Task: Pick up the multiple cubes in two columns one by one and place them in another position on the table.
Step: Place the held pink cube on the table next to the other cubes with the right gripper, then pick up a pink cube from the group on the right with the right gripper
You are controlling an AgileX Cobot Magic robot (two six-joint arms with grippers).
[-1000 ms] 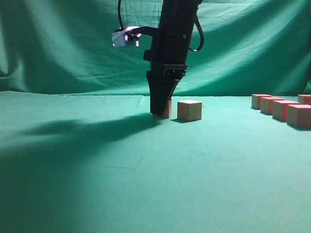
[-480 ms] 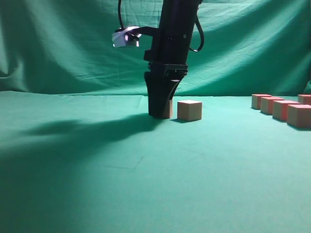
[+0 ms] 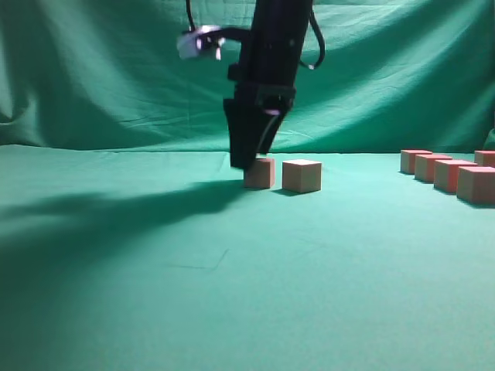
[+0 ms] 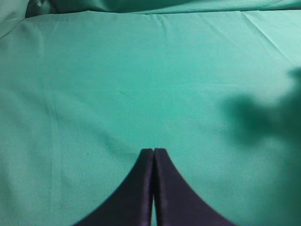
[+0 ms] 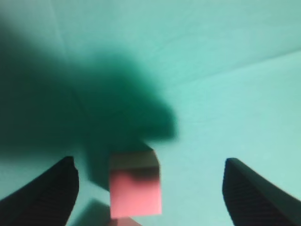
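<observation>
I am at the letting-go step of moving cubes across the wide flat table [image 3: 232, 309] covered in slightly wrinkled green cloth. My right pincer [image 3: 249, 151], a large dark two-fingered claw, hangs in the middle of the exterior view with its tips just above and slightly left of a small matte pink-topped cube [image 3: 260, 172] that sits flat on the cloth. From my right wrist camera the pincer [image 5: 150, 188] stands wide: the two dark fingers [image 5: 51, 193] sit far out at either side of the picture, clear of the cube [image 5: 135, 186], which rests between them untouched, its reddish top lit and its far edge in shadow. So this cube is set down and freed. Just beside it on the right, apart by a narrow gap, stands a second identical tan-pink block [image 3: 302, 175], already placed. Well off at the right edge waits the row of remaining reddish blocks [image 3: 447, 175], lined up in columns running away from the camera. My left pincer [image 4: 154, 188] is closed, its dark fingers pressed together over bare cloth, holding nothing. Next, I judge, I should rise straight up so my fingers do not knock the placed pair, then swing right, line up over the nearest waiting block and come down around it.
</observation>
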